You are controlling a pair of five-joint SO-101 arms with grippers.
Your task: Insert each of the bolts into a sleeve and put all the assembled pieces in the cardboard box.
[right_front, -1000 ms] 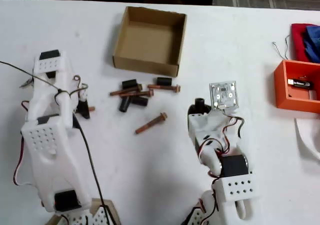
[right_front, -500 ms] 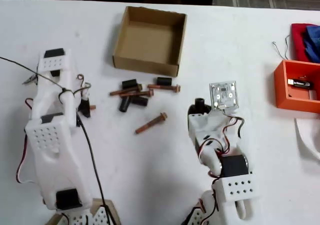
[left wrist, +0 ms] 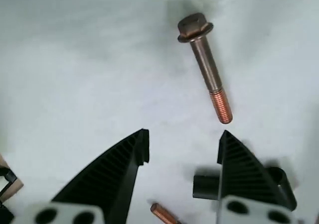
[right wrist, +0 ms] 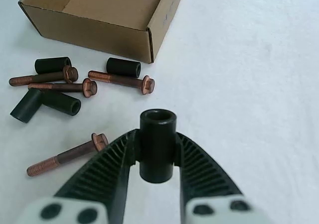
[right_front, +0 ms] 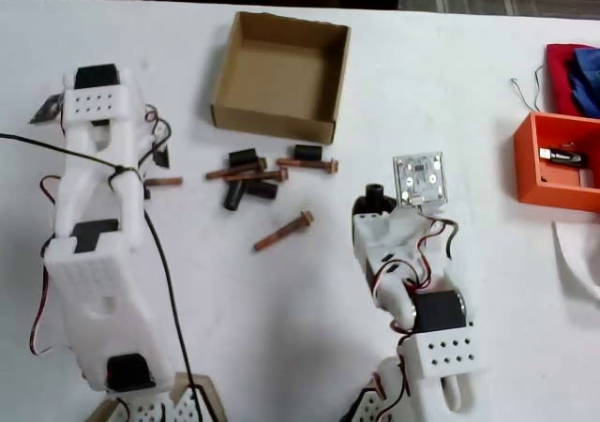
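In the high view the cardboard box [right_front: 274, 122] stands with nothing in it. Near its front wall lie loose bolts [right_front: 246, 173] and sleeves [right_front: 253, 190], with a single bolt [right_front: 283, 232] a little nearer the arms, so I judge the task to be at its first joining, with no piece assembled yet. In the left wrist view the left gripper [left wrist: 184, 133] has its fingers spread wide and grips nothing. A bolt [left wrist: 205, 67] lies flat on the table [left wrist: 75, 59] beyond the tips, apart from them. In the right wrist view the right gripper [right wrist: 156, 134] is clamped on an upright sleeve [right wrist: 158, 122], its bore facing up. The next move calls for the left gripper to close on that bolt's shank, then bring the threaded end square over the bore.
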